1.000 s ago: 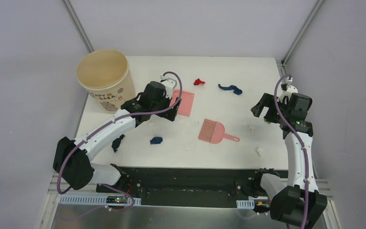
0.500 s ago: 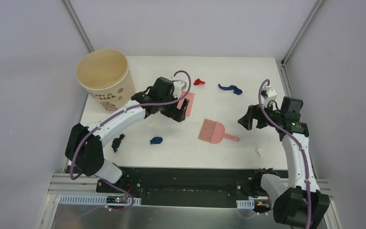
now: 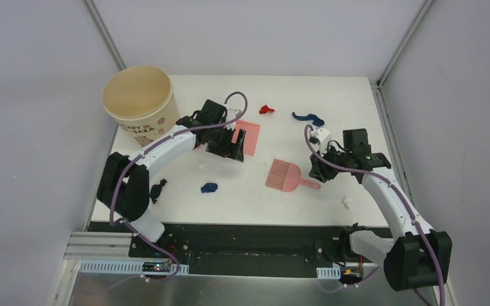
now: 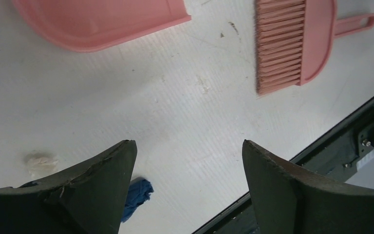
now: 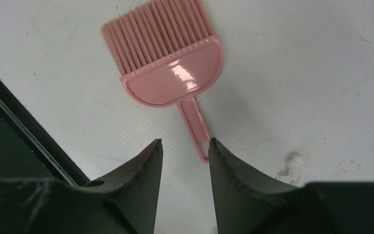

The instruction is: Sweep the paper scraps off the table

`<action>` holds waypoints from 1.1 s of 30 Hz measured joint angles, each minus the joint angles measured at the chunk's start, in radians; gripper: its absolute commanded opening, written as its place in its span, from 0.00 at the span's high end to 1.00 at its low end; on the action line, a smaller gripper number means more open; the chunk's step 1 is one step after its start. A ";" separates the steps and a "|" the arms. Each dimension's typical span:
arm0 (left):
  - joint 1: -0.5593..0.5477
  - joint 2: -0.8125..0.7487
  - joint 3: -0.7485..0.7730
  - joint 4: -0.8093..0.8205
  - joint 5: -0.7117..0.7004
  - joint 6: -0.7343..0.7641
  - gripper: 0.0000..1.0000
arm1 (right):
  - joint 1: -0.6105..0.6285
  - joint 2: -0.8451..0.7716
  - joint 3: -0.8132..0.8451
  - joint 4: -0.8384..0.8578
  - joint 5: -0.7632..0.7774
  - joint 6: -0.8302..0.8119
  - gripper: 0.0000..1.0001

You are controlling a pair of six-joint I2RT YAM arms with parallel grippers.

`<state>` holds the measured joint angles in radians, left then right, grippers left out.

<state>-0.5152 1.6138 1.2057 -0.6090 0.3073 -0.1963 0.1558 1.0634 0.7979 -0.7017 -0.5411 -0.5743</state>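
Note:
Paper scraps lie across the white table [image 3: 351, 95]: a red one [image 3: 267, 109], a long dark blue one [image 3: 309, 118], a blue one [image 3: 209, 187], a dark one [image 3: 158, 190] and a white one [image 3: 346, 203]. My left gripper [image 3: 235, 148] hangs open at the near left edge of the pink dustpan [image 3: 250, 135]. In the left wrist view the gripper [image 4: 189, 146] has bare table between its fingers, with a blue scrap [image 4: 137, 192] beside the left finger. My right gripper [image 5: 185, 142] stands open, jaws fairly close, at the end of the pink brush's handle [image 5: 197, 126]; nothing is between them.
A beige round bucket [image 3: 139, 102] stands at the table's back left corner. The pink brush [image 3: 284, 175] lies mid-table, bristles pointing left. A white scrap [image 5: 294, 165] sits right of the right gripper. The table's black front edge [image 4: 331, 141] runs just below.
My right arm has swung left and down to the brush's handle, and its jaws have narrowed. My left arm has stretched along the dustpan's left side, its jaws slightly narrower.

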 measured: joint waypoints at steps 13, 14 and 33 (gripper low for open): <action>0.000 -0.005 -0.008 0.060 0.065 -0.030 0.22 | 0.039 0.247 0.002 -0.014 0.244 -0.068 0.69; 0.000 -0.005 -0.008 0.059 0.064 -0.030 0.22 | 0.039 0.247 0.002 -0.016 0.251 -0.073 0.69; 0.041 0.000 -0.008 0.051 0.064 -0.056 0.26 | 0.074 0.386 0.018 -0.014 0.287 -0.079 0.75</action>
<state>-0.4740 1.6138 1.1980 -0.5575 0.3717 -0.2523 0.2298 1.4498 0.8154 -0.7155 -0.2539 -0.6533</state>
